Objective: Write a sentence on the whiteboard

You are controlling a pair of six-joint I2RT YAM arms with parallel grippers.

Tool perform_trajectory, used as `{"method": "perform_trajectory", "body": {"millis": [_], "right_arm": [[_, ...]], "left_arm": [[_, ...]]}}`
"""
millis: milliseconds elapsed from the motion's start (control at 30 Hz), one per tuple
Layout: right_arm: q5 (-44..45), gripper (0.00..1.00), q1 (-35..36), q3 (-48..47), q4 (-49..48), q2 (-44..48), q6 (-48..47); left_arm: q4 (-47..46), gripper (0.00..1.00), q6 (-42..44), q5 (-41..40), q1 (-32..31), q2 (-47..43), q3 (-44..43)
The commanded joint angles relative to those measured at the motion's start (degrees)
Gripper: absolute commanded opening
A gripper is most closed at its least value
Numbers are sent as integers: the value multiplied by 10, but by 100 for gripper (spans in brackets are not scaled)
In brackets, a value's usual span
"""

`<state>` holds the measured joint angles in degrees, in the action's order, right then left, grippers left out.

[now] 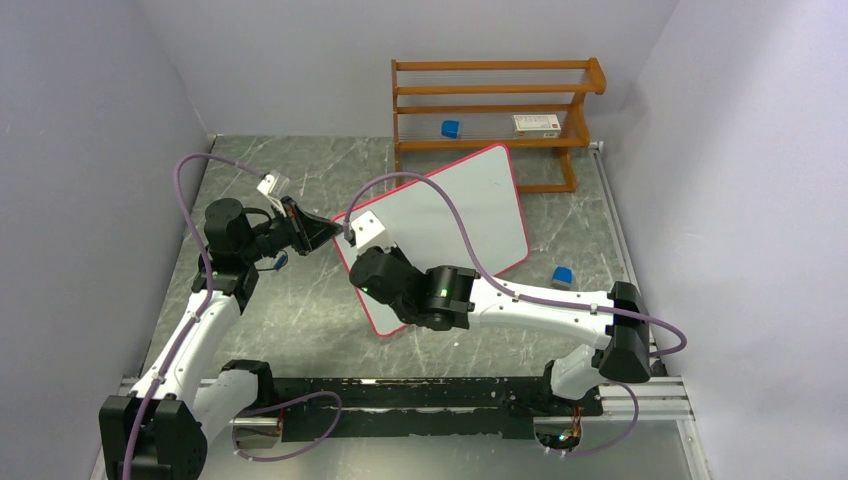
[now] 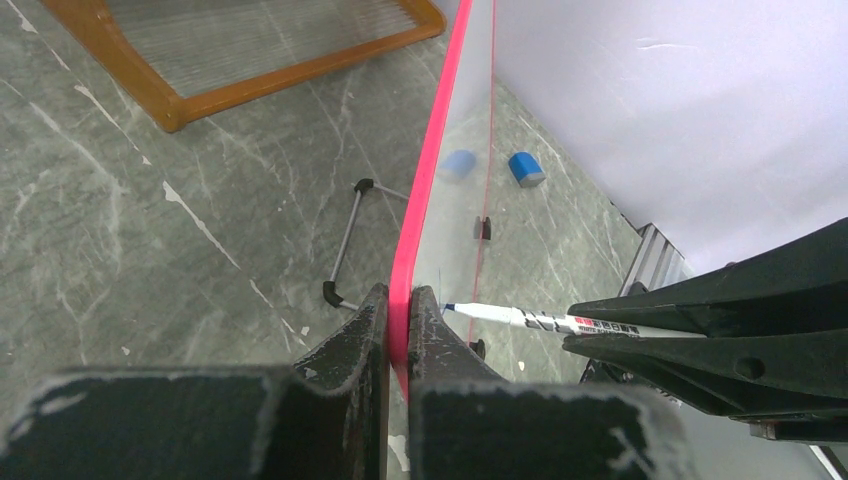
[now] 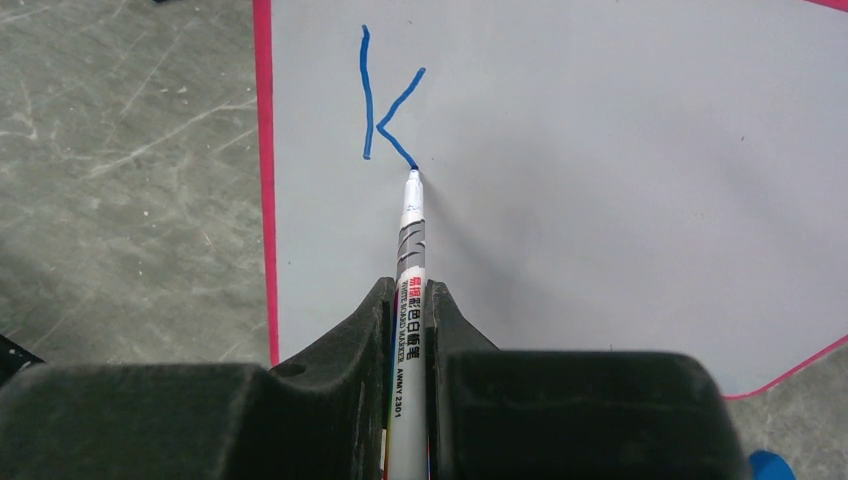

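Jaws of the right gripper (image 3: 408, 300) are closed tight on a thin white marker (image 3: 411, 235) with a blue tip, its long axis running straight out ahead of them. The tip touches the large flat white whiteboard with a red-pink rim (image 3: 620, 180), just at the lower end of a blue letter K (image 3: 383, 108), the only written part of the sentence. Blank surface lies to the right of the tip in the right wrist view, so I judge the coming stroke must go that way, away from the near rim. The left gripper (image 2: 398, 305) is pinched on that rim, just beside the tip.
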<state>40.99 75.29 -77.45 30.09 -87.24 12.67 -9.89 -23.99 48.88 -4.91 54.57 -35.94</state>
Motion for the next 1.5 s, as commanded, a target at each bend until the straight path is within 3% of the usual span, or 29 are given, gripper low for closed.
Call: {"method": "perform_trajectory", "body": {"millis": [0,433,1467], "right_arm": [[19,0,-3,10,10,7,11],[-4,0,-4,38,-53,68,-16],[-7,0,-30,24,-85,37,-33]], "left_arm": [[17,5,26,-4,1,6,-3],[20,5,29,-6,1,7,-4],[19,5,28,-3,1,9,-4]]}}
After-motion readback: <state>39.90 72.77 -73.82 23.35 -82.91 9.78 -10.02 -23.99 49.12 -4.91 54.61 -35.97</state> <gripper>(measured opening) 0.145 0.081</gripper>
